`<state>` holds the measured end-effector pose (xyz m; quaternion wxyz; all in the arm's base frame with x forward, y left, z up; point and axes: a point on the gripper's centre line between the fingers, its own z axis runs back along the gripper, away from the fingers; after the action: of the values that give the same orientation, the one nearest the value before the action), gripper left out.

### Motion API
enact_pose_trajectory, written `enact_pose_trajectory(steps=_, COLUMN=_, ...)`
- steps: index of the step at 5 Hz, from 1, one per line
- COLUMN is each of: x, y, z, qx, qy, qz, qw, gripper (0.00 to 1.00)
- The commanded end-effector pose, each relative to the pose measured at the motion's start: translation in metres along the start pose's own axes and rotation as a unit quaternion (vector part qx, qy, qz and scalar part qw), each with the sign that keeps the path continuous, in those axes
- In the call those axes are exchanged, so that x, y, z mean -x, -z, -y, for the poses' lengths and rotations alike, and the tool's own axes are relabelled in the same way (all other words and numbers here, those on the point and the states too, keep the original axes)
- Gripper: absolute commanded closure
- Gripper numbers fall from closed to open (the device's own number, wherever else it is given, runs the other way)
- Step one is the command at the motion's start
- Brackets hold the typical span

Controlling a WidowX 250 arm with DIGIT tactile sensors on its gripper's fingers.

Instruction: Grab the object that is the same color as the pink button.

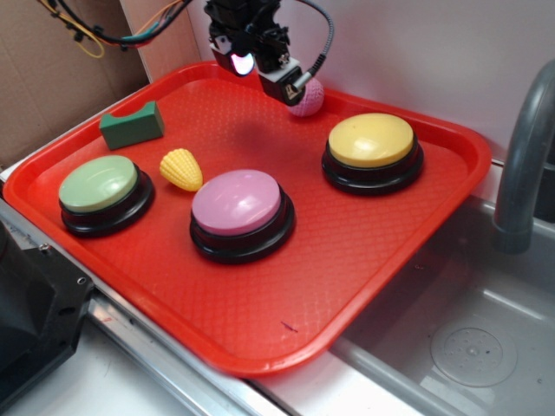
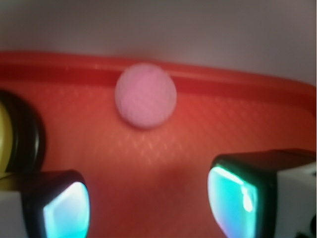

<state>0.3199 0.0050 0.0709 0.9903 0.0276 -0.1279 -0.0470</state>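
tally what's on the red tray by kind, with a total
Push buttons: 3 (green, pink, yellow)
Pink ball: 1
Yellow toy corn: 1
Green block: 1
Total: 6

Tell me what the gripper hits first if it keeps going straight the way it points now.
Probably the small pink ball: it sits centred ahead of the open gripper, by the red tray rim. Depth is blurry, so it could meet the tray floor first.

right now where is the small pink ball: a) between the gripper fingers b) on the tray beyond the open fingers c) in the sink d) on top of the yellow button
b: in the wrist view the pink ball lies on the red tray near its far rim, ahead of the open gripper.
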Motion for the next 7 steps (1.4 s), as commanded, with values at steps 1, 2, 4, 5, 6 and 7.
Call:
enact_pose_trajectory(steps=1, x=-0.041, y=0.011, z=-0.006, qx=0.013, qy=0.003, qz=0.053, qw=0.999, gripper=0.0)
enact_pose_trajectory(steps=2, x=-0.046, y=0.026, z=-0.001, qx=0.007, qy=0.011, qz=0.034, qw=0.999, gripper=0.0)
enact_pose_trajectory(steps=4, x=-0.036, y=0.037, z=-0.002, qx=0.005, qy=-0.005, qz=0.01, qw=1.0, gripper=1.0)
enact_pose_trajectory(steps=5, x=-0.02, y=0.01, z=-0.001, qx=0.02, qy=-0.013, qz=0.001, qw=1.0, gripper=1.0)
enact_pose_trajectory(steps=6, x=0.006, y=-0.034, z=-0.002, qx=0.032, qy=-0.035, qz=-0.058, qw=0.997, gripper=1.0)
enact_pose_trajectory(steps=7, x=0.036, y=-0.074, z=-0.019, qx=0.083, qy=-0.133, qz=-0.159, qw=0.975, gripper=1.0)
